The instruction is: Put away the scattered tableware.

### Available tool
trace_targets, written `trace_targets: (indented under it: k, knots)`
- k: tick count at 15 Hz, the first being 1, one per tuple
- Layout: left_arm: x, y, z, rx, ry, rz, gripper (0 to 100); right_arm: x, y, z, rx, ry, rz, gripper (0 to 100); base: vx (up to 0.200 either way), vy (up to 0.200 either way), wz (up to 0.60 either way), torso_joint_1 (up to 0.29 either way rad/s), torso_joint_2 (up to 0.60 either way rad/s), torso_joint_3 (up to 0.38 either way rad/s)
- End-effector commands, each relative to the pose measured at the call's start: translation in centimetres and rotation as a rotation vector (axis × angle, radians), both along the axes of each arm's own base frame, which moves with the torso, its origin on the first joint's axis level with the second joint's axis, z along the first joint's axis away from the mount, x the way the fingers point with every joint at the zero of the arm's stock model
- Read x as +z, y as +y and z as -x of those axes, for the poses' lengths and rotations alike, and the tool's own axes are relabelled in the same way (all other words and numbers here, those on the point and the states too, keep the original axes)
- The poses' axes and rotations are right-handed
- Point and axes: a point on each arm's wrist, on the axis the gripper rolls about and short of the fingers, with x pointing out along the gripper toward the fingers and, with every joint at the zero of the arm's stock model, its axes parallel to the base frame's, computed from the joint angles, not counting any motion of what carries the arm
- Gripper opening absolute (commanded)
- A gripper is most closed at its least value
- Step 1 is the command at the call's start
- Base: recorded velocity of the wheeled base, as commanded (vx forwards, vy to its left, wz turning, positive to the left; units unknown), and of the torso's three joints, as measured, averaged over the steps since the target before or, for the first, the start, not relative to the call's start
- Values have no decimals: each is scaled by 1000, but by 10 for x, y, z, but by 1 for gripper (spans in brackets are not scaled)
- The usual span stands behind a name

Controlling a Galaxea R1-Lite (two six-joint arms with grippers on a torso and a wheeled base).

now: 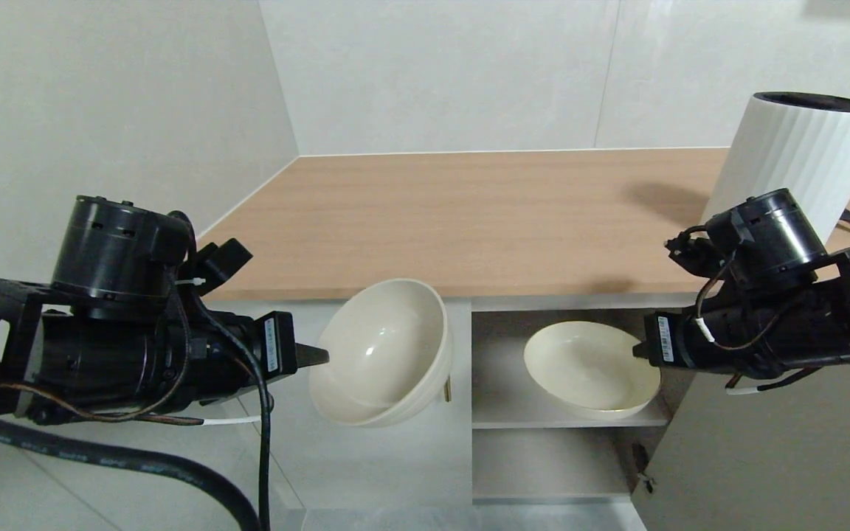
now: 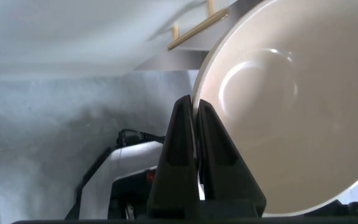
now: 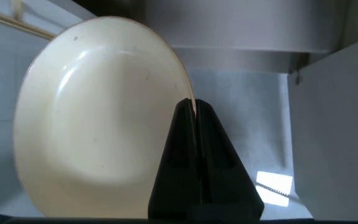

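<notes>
Jaws clenching on both sides, each pinching a cream dish by its rim.
My left gripper [image 1: 318, 356] is holding a deep bowl [image 1: 381, 354] tilted before the cabinet door [image 1: 395, 457], below the wooden countertop [image 1: 469, 214]. My right gripper [image 1: 639, 346] is holding a shallow plate [image 1: 587, 369] at the open cabinet's upper shelf [image 1: 499, 413].

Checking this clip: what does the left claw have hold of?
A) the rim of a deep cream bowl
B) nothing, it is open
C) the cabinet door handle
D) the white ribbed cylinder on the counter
A: the left claw is shut on the rim of the deep cream bowl, which is held tilted in front of the closed cabinet door. The right claw pinches the shallow bowl.
</notes>
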Motion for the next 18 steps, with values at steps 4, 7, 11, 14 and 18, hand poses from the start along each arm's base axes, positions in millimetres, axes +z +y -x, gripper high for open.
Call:
trace_targets:
  k: [4,7,11,14,18]
  knots:
    - [0,0,0,-1,2,0,0,-4,1,-3,0,14,7,0,0,0,0,-181,466,294]
    - [-1,0,0,-1,3,-1,0,-6,2,-3,-1,17,10,0,0,0,0,-152,453,305]
    - [-1,0,0,-1,3,-1,0,-9,3,-5,0,28,14,0,0,0,0,-109,410,290]
    - [-1,0,0,-1,3,-1,0,-10,3,-6,-1,31,17,0,0,0,0,-23,85,59]
    - [-3,-1,-1,-1,10,-4,0,-25,9,-17,-2,56,28,0,0,0,0,0,0,0]
